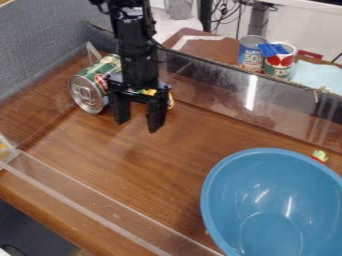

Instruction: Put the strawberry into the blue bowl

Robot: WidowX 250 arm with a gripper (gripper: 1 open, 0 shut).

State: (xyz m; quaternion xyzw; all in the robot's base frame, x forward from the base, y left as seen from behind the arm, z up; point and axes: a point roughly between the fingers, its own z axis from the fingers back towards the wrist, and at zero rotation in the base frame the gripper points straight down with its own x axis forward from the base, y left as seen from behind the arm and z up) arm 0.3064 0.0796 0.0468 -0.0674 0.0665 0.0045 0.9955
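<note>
- The hand (139,112) hangs from a black arm, pointing almost straight down, its two dark fingers (122,108) spread wide with nothing between them; the tips sit just above the wooden surface (120,180).
- A green tin can (96,85) lies on its side just left of the hand, its long axis running from front-left to back-right, its shiny round end facing the front left.
- A small yellow thing (164,99) peeks out right behind the hand, mostly hidden by it; what it is cannot be told here.
- The strawberry cannot be made out anywhere in this view, so its place, its direction and its long axis cannot be told.
- The blue bowl (274,205) stands upright at the front right, mouth up, well apart from the hand, its glossy inside bare.
- A clear plastic wall (254,95) runs along the back of the surface; behind it stand two tins (267,56) close together.
</note>
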